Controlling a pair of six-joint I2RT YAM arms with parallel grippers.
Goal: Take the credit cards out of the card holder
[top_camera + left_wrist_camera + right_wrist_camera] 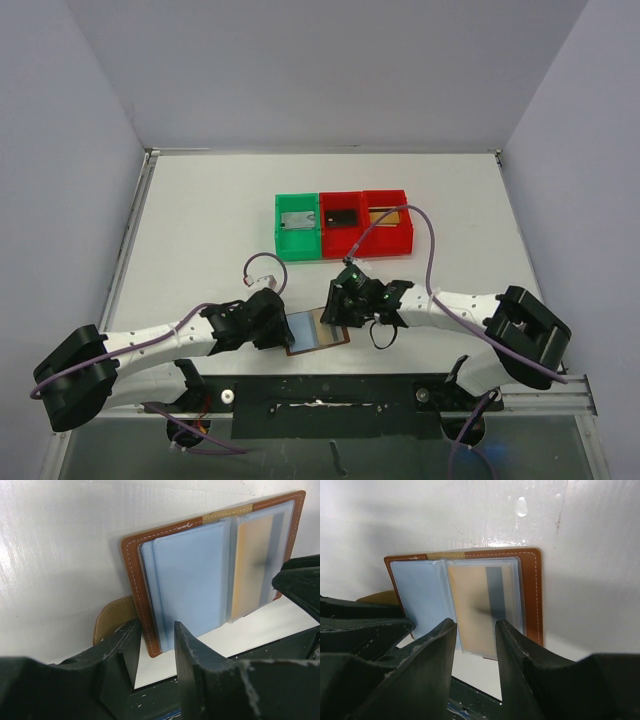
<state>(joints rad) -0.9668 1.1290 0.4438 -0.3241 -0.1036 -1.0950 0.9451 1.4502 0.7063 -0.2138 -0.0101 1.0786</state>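
The card holder lies open on the table near the front edge, with brown edging and pale blue pockets facing up. A gold-yellow credit card sits inside its right-hand pocket, also visible as the yellow card in the left wrist view. My left gripper is open at the holder's left side, its near corner between the fingertips. My right gripper is open at the right side, with the yellow card's near end between its fingertips. In the top view the left gripper and right gripper flank the holder.
A green bin and two red bins stand in a row mid-table, behind the grippers. A flat card lies in each: grey, black and yellowish. A purple cable loops over the right arm. Walls enclose the table.
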